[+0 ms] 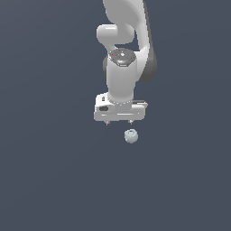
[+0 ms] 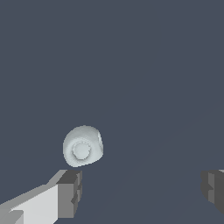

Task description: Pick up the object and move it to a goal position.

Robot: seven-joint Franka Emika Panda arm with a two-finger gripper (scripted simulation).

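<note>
You are viewing the pincer [image 1: 119,122] hovering with its jaws standing wide apart; the ball [image 1: 131,136] is lying on the desk [image 1: 49,180] just beneath, toward the exterior view's right, ungripped.

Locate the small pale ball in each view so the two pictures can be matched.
Exterior view: the ball lies on the dark floor just below the gripper, slightly toward the exterior view's right.
Wrist view: the ball sits just beyond one dark fingertip, outside the open gap.
Shared landmark: the gripper's fingertips.
</note>
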